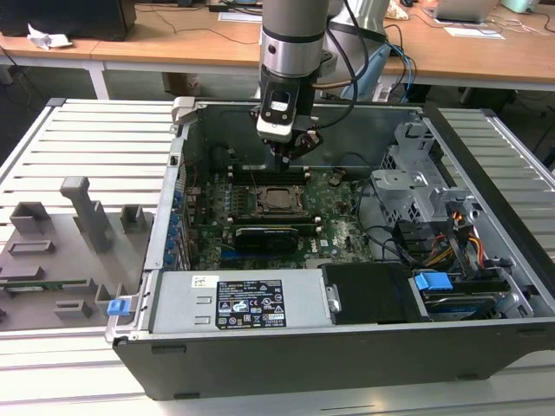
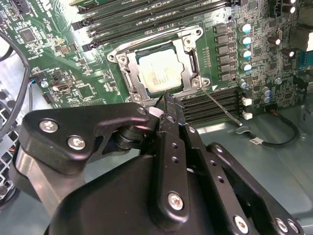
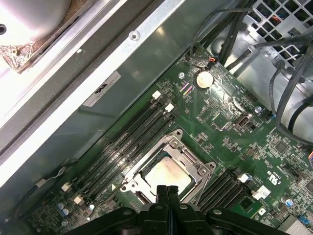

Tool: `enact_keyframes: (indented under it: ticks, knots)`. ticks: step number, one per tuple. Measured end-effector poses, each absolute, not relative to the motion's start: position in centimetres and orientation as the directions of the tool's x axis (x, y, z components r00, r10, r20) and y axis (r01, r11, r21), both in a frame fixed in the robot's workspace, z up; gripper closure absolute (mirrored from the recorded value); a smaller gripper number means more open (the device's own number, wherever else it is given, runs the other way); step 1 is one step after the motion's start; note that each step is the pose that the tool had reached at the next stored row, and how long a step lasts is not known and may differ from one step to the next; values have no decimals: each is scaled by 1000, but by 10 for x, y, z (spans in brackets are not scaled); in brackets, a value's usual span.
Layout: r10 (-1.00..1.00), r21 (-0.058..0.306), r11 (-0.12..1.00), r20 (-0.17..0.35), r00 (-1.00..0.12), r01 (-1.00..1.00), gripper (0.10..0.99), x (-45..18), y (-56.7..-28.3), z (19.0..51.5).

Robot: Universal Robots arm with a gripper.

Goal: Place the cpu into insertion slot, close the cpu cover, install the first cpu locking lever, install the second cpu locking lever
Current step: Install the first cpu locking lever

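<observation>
Tool (image 2: 167, 99): fingers pressed together, nothing between them. It hangs tip-down inside the open grey metal computer case (image 1: 347, 342), above the green motherboard (image 2: 73, 73).

The small square cpu with the silvery metal top (image 2: 160, 72) lies flat in the square black insertion slot (image 2: 123, 62), just beyond the fingertips in both wrist views and below the tool (image 1: 286, 159) in the exterior view. The thin dark-silver cpu cover frame (image 2: 190, 58) lies down around it, with the chip top showing through the window. So the placing and cover steps look done.

A thin steel wire locking lever (image 2: 222, 108) runs out from the slot corner nearest the tool and slants over the long black memory slots (image 3: 127, 142). It looks unlatched to me. Can't tell the state of the other lever.

Handling, my read:
- cpu: light, rigid, fragile. Edges only if it has to be moved, and no side load on the socket contacts.
- cover: stiff sheet metal on a hinge. Press on the frame bar, not on the chip top.
- lever: springy wire, thin and slippery under closed fingertips. Take it at the hooked free end, where leverage is best. Expect spring-back until it is hooked.
</observation>
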State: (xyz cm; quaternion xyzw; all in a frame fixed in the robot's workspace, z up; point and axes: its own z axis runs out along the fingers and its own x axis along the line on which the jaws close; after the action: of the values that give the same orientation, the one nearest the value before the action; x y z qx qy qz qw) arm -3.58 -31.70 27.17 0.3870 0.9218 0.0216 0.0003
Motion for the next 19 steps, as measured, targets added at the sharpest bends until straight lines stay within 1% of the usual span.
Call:
enact_keyframes:
  ticks: [4, 10, 19]
  knots:
    - [697, 40, 716, 16, -717, 697, 980, -36, -317, 272]
    - [623, 40, 781, 16, -782, 623, 980, -36, -317, 272]
    - [572, 40, 819, 16, -820, 572, 980, -36, -317, 272]
